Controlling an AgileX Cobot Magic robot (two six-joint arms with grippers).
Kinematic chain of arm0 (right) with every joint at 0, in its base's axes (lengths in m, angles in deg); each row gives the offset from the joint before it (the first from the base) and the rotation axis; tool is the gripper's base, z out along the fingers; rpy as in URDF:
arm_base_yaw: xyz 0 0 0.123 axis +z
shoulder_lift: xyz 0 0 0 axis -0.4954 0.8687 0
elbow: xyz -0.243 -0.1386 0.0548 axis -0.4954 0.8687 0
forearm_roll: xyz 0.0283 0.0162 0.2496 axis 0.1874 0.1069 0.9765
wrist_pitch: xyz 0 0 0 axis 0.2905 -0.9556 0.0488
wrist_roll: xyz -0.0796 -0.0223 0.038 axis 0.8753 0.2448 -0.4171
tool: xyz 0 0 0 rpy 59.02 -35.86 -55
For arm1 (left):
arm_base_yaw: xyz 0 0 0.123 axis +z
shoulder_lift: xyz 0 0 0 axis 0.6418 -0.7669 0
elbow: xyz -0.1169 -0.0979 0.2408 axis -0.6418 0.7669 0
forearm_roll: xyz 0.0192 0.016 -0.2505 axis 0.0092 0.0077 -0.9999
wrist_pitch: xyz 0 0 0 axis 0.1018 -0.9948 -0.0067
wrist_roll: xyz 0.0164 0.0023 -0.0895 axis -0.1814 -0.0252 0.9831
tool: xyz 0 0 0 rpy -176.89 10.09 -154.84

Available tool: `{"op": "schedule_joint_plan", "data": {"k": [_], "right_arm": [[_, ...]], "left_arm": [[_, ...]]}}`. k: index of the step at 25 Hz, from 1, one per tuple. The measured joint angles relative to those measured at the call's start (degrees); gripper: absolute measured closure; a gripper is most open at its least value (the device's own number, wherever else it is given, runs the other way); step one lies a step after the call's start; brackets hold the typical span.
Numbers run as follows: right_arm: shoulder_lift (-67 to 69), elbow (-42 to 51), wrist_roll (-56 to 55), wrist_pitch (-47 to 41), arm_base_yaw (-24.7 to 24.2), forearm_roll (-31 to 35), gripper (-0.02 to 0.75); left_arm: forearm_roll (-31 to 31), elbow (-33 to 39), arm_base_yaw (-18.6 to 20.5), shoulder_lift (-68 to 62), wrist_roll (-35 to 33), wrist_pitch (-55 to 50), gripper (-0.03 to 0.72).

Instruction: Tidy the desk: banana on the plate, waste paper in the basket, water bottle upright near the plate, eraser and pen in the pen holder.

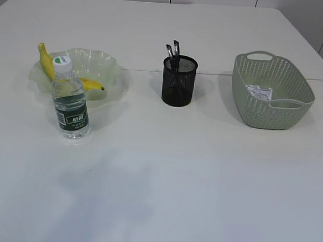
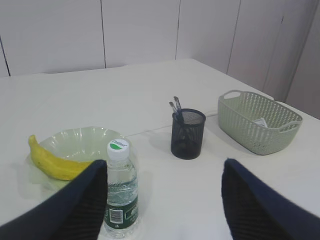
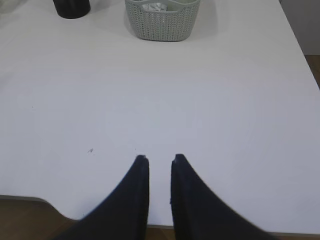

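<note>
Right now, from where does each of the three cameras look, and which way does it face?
Exterior view: raised, slanting down over the table; no arm shows.
Left wrist view: low, facing bottle, banana, pen holder; open left pincer frames it.
Right wrist view: tilted down at table; right pincer narrowly apart.
All three share the basket.

The surface (image 1: 191, 173) looks smooth and matt white. The plate (image 1: 107, 62) is glossy translucent plastic, the pen holder (image 1: 179, 83) black metal mesh, the basket (image 1: 273, 106) matt perforated plastic, the water bottle (image 1: 70, 101) clear glossy plastic.
</note>
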Motion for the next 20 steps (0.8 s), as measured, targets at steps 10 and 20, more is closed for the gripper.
{"op": "schedule_joint_plan", "data": {"k": [10, 20], "right_arm": [[0.0, 0.0, 0.0, 0.2, 0.0, 0.0, 0.618], [0.0, 0.0, 0.0, 0.3, 0.0, 0.0, 0.618]], "left_arm": [[0.0, 0.0, 0.0, 0.0, 0.0, -5.1, 0.19], [0.0, 0.0, 0.0, 0.0, 0.0, -5.2, 0.191]]}}
